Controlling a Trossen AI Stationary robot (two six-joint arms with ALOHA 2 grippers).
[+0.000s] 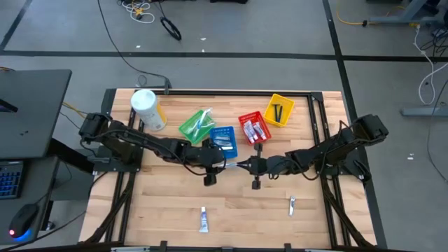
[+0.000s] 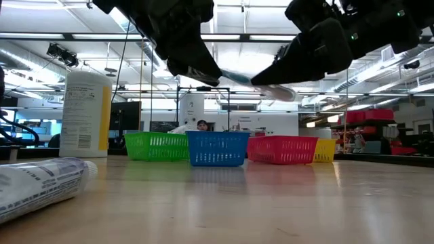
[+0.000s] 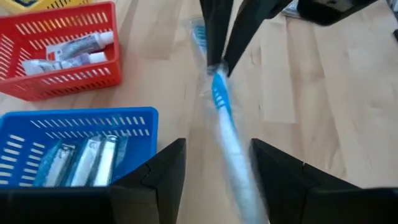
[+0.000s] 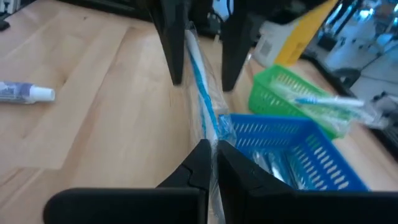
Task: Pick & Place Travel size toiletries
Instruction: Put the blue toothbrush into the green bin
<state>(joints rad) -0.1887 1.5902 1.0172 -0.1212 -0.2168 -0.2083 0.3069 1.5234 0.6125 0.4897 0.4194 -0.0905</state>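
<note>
**2 grippers, 1 toothbrush: a mid-air handover over the table**

2 arms meet above the middle of the table, just in front of the blue basket (image 1: 223, 139). The right gripper (image 4: 211, 149) has its fingers pinched together on one end of a wrapped toothbrush (image 3: 222, 115), and holds it off the wood. The left gripper (image 3: 217, 171) faces it with its fingers spread apart, the other end of the brush lying in the gap between them but not yet clamped.

Judging from this, the risk lies in the exchange. If the right gripper lets go before the left has closed, the brush would fall to the table. The clear wrapper looks slippery and loose, so a pinch that catches only film could let the brush slide out. The left fingers stand wide of a very slim handle, and a slightly off-centre close might knock it sideways or twist it in the right gripper's hold. The 2 grippers are also near each other, so contact between them is possible.

The toothbrush is slim, white with a bright blue stripe, sealed in transparent film. Similar ones already lie in the green basket (image 1: 197, 124); small tubes sit in the red basket (image 1: 253, 129), and 1 tube (image 1: 204, 220) lies near the front edge.
</note>
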